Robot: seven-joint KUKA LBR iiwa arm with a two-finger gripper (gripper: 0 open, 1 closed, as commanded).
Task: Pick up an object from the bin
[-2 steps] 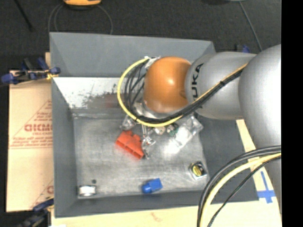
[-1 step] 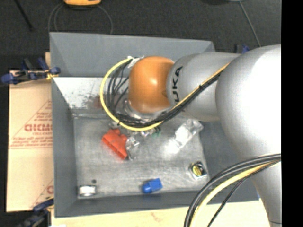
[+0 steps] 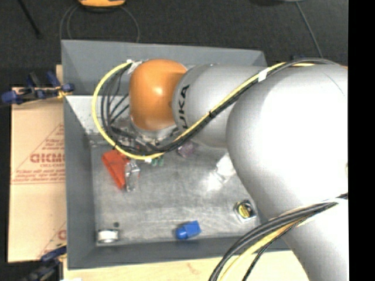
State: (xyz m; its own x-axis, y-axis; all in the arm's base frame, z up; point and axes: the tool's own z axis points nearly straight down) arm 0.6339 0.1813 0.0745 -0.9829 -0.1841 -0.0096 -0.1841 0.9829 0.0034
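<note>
My gripper point(image 3: 131, 178) comes down from under the wrist in the left half of the bin. Its metal tip stands right against the right side of a red-orange wedge-shaped thing point(image 3: 115, 166) that lies on the bin floor. Whether the tip touches the red thing I cannot tell. A small green piece point(image 3: 157, 161) and a pale purple thing point(image 3: 186, 151) lie just right of the gripper, partly hidden under the arm.
A blue block point(image 3: 187, 230) and a small silver round thing point(image 3: 107, 235) lie along the front wall. A yellow-and-black ring-shaped thing point(image 3: 244, 210) and a white thing point(image 3: 222, 171) lie at the right, beside the arm, which covers the bin's back and right.
</note>
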